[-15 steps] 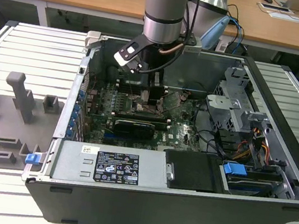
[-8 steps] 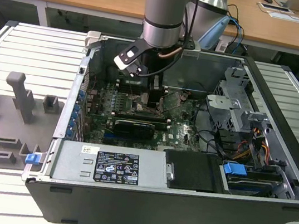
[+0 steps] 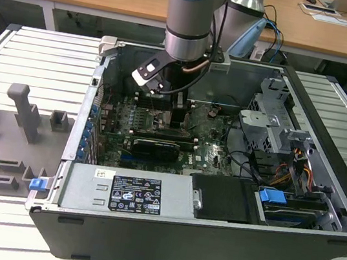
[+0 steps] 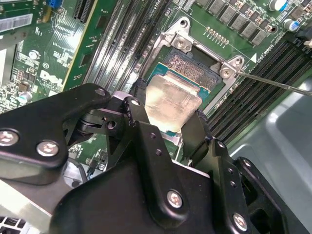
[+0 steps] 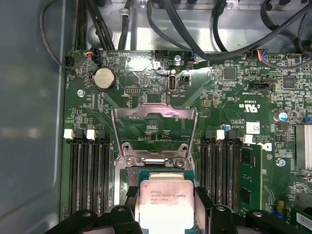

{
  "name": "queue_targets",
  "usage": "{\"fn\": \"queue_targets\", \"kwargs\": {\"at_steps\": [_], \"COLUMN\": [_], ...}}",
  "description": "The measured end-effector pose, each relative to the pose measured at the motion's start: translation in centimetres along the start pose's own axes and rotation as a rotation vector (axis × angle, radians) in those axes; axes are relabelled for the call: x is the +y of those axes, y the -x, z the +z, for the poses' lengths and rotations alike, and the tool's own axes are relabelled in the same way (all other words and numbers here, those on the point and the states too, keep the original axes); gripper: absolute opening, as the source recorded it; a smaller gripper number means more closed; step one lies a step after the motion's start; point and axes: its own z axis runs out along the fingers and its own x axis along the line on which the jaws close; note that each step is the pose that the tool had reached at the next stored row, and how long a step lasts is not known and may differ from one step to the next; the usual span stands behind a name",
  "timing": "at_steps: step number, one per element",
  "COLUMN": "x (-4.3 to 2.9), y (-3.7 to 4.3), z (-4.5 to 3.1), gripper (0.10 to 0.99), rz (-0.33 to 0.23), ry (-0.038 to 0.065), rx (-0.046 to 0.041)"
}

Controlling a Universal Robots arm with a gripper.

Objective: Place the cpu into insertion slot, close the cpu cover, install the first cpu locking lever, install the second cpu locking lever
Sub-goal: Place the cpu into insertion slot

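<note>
Exterior view: open computer case (image 3: 222, 242) lying on the slatted metal bench (image 3: 35, 50) around its middle, grey fixture blocks (image 3: 22, 114) toward the bench edge at the exterior view's left. Arm reaching straight down into the case, claw (image 3: 177, 124) low over the green motherboard (image 3: 212, 152). Both wrist views: claw (image 4: 168, 113) (image 5: 165, 201) closed on the cpu (image 4: 170, 97) (image 5: 165, 202), one black finger (image 4: 139, 109) pressed to one edge and the other finger to the opposite edge, pale metal top facing up. Held right over the insertion slot (image 4: 189, 63), covering the part of it nearest the claw and leaving the dark contact field at the other end uncovered; seated or just above, cannot tell. Appears slightly tilted in the second wrist view. First wrist view: cpu cover (image 5: 146, 116) swung open off the slot on the side away from the claw, green board showing through its cut-out centre. Second wrist view: thin metal locking lever (image 4: 273, 84) sticking out from a corner of the slot's silver rim, across the long black memory slots (image 4: 253, 83). More memory slots (image 5: 87, 170) on both sides of the socket in the first wrist view, round coin battery (image 5: 104, 78) beyond the cover, black cables (image 5: 234, 29) along the case wall.
</note>
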Motion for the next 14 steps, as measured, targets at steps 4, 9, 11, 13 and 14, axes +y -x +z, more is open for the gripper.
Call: {"fn": "queue_targets", "kwargs": {"at_steps": [4, 9, 11, 13, 14], "x": [-0.04, -0.30, -0.42, -0.55, -0.61], "y": [-0.17, -0.28, -0.31, -0.38, -0.40], "z": [0.22, 0.27, 0.37, 0.54, 0.60], "gripper": [0.533, 0.533, 0.533, 0.533, 0.533], "rz": [0.000, 0.000, 0.000, 0.002, 0.002], "ry": [0.000, 0.000, 0.000, 0.000, 0.000], "rx": [0.0003, 0.0005, 0.0009, 0.0007, 0.0006]}}
